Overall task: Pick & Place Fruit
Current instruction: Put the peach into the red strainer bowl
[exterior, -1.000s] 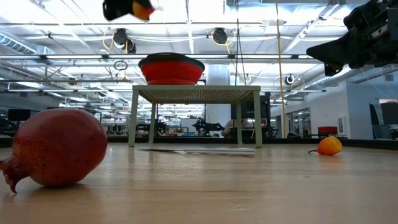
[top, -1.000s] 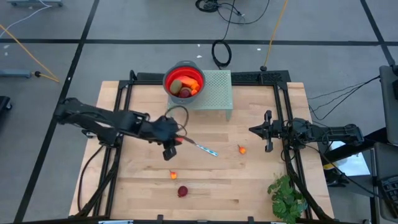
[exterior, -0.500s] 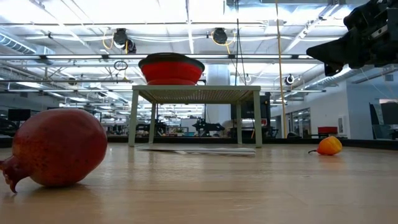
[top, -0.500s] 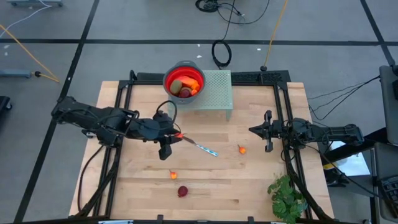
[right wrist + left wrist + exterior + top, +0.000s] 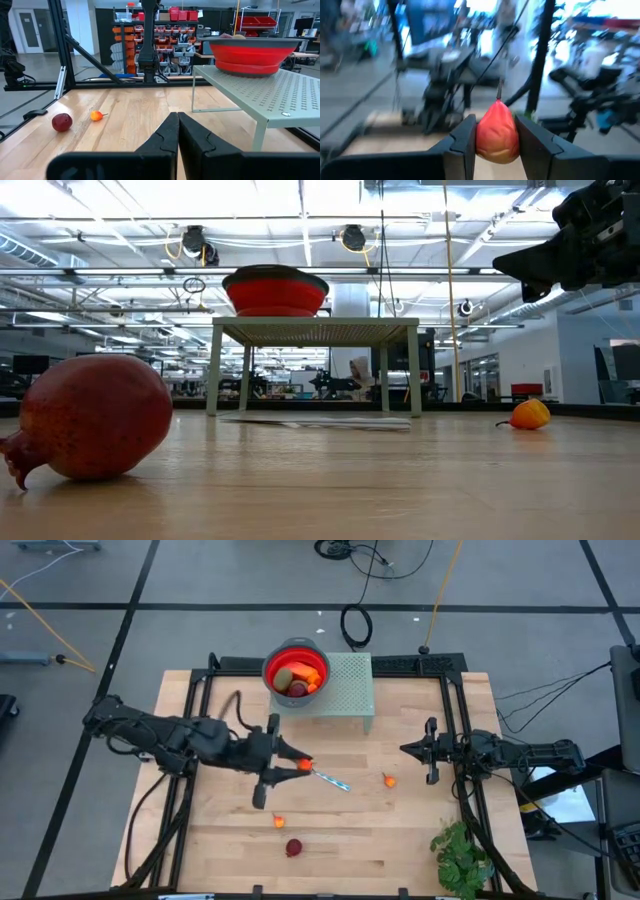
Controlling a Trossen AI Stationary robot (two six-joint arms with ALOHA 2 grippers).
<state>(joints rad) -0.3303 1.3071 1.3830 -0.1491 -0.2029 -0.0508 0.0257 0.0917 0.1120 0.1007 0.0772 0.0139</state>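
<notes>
The small orange fruit [image 5: 497,132] sits pinched between the fingers of the left end effector [image 5: 296,762], held above the middle of the counter [image 5: 400,840] in the high view. It looks light and a little wrinkled, likely to slip unless gripped across its round middle. Other fruit lie loose: an orange piece [image 5: 388,780] at centre right, another [image 5: 278,822] and a dark red one [image 5: 294,848] lower down. The red bowl [image 5: 296,667] stands on a green rack [image 5: 350,690] at the top. The right end effector [image 5: 405,749], fingers closed on nothing, waits at right.
</notes>
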